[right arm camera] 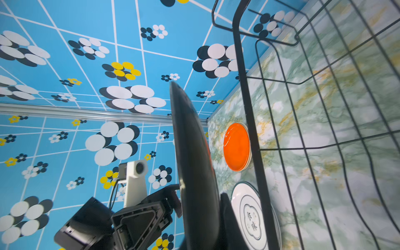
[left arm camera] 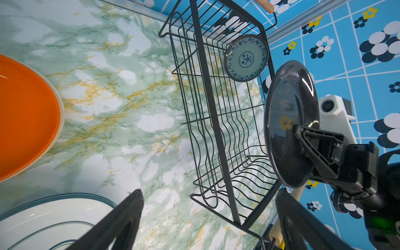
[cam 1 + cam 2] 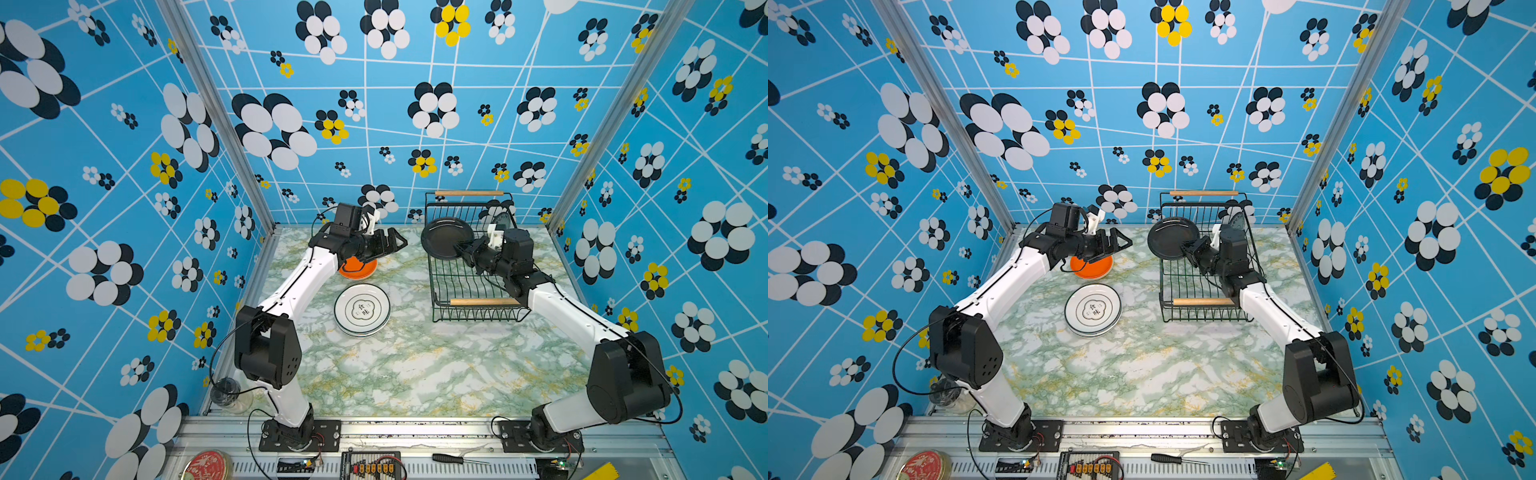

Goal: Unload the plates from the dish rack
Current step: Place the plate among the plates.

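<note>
My right gripper (image 3: 461, 248) is shut on the rim of a black plate (image 3: 446, 237), holding it upright above the left edge of the dish rack (image 3: 473, 307). In the left wrist view that black plate (image 2: 290, 121) hangs clear of the rack's wires (image 2: 214, 121). A teal-patterned plate (image 2: 246, 57) still stands in the rack's far corner. My left gripper (image 3: 397, 241) is open and empty, level with the black plate and a short gap to its left. Below it lie an orange plate (image 3: 361, 268) and stacked white plates (image 3: 361, 309) with an emblem.
Patterned blue walls close in the marble table on three sides. A glass jar (image 3: 226, 392) stands by the left arm's base. On the front rail lie a red tin lid (image 3: 206, 465) and a screwdriver (image 3: 451, 458).
</note>
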You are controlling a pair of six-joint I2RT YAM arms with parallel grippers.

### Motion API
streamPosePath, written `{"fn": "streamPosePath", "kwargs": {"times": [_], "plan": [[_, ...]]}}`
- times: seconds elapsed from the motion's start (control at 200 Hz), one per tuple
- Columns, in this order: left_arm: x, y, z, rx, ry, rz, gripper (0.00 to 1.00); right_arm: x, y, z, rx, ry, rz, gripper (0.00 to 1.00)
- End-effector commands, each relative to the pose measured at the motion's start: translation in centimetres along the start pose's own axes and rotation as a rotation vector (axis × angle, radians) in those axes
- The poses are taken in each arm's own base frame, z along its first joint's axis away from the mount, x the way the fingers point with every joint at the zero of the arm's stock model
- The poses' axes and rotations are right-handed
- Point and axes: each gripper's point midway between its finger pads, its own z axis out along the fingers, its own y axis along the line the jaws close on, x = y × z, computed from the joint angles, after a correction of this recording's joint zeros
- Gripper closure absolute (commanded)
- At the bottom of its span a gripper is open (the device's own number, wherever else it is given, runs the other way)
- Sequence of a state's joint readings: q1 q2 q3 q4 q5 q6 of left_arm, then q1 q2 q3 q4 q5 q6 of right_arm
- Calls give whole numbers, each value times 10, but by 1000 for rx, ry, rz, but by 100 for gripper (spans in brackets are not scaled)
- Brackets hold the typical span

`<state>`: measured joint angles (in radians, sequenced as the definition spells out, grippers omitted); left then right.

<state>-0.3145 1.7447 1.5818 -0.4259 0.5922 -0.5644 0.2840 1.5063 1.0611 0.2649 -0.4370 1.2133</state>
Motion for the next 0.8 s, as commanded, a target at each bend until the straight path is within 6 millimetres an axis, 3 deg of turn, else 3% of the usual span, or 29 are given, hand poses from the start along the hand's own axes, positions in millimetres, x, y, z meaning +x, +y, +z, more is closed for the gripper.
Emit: {"fn": "streamPosePath", "kwargs": {"times": [0.0, 0.19, 0.37, 0.63, 0.76, 0.795], "plan": [[-11, -25, 0, 106, -9, 12, 5, 15, 24, 3, -101, 49, 6, 95], [-9, -31, 3, 147, 7, 0, 8, 33, 21, 16, -115, 91, 15, 95], [-7, -29, 7, 153, 20, -10, 15, 48, 34, 28, -189, 139, 35, 94], [-3, -31, 10, 185, 42, -28, 46, 59, 39, 36, -204, 171, 28, 92], [1, -33, 8, 201, 52, -32, 56, 61, 42, 38, -211, 183, 22, 91], [2, -34, 8, 204, 54, -33, 63, 62, 43, 39, -212, 190, 17, 90]]}}
